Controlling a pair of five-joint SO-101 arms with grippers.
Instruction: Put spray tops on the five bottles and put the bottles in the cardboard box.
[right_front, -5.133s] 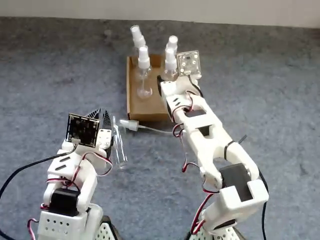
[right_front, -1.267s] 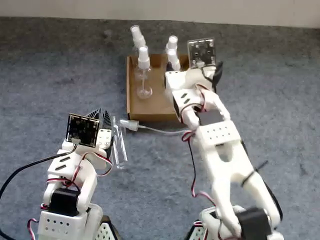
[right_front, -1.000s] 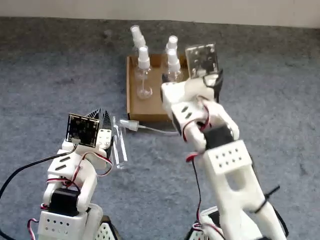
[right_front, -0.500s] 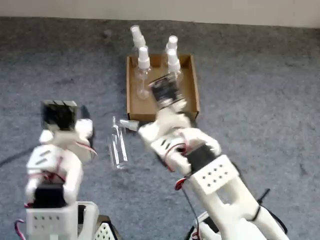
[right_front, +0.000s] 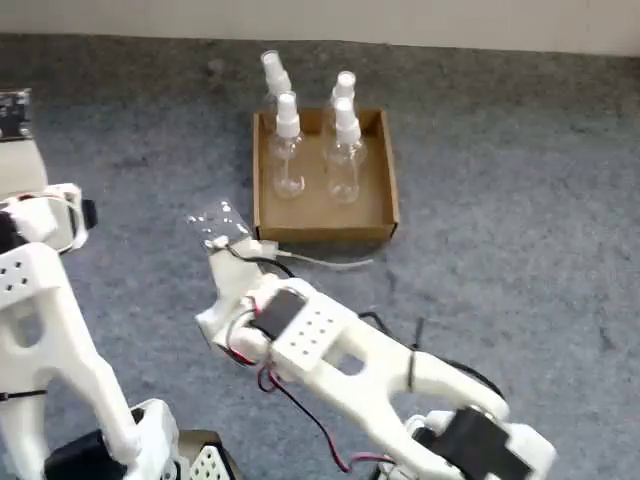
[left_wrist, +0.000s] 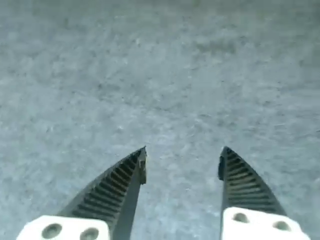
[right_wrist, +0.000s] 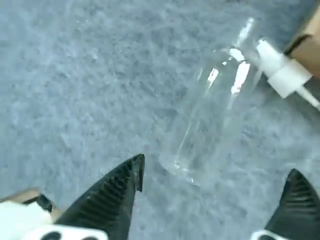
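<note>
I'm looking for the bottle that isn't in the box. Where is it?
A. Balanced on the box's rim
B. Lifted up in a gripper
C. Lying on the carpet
C: the bottle lies on its side on the carpet, with the right gripper open over it.

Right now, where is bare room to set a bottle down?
Free: the carpet right of the cardboard box; the box floor in front of its bottles. Crowded: off its front-left corner: spray top, lying bottle, right pincer.
</note>
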